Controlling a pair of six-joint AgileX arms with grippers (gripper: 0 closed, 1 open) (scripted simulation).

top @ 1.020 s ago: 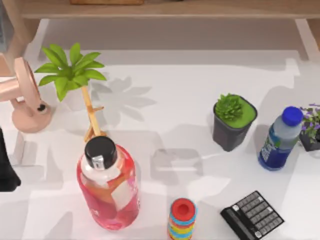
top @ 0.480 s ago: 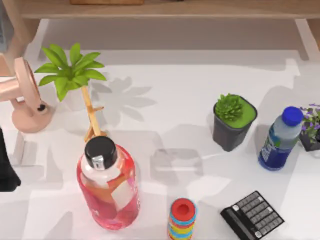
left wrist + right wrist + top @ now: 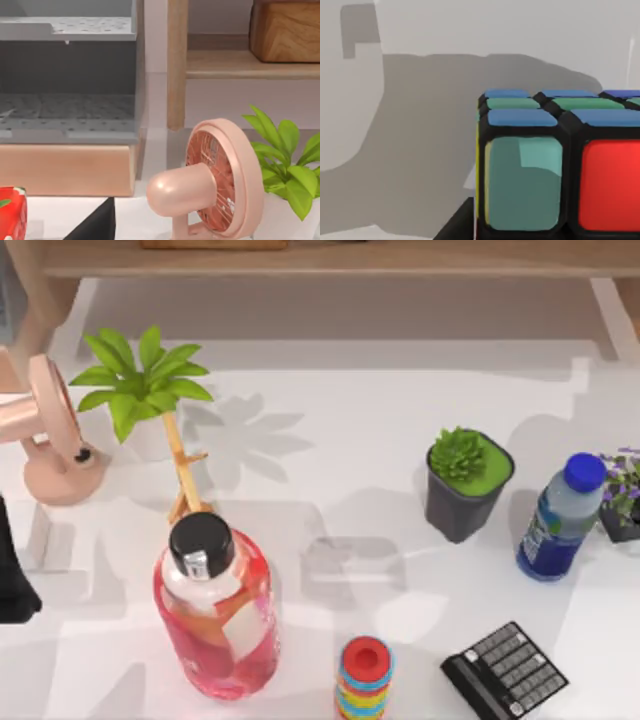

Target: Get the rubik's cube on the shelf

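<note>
One rubik's cube (image 3: 555,165) sits close before my right wrist camera; I cannot tell how my right fingers stand or whether they hold it. Nearest on the white table (image 3: 330,450) stand a red bottle (image 3: 217,615), ring stack (image 3: 364,677) and calculator (image 3: 505,670), with a palm tree, a potted succulent and a blue-capped bottle beyond. Farthest, the shelf (image 3: 330,258) spans the back edge; my left arm (image 3: 12,580) sits at the left edge, fingers unseen.

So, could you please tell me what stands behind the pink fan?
Behind the pink fan stands the shelf with its wooden leg; the fan covers the floor beneath.

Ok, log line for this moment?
rubik's cube: close before right wrist camera | shelf: table's far edge | left arm: parked, table's left
</note>
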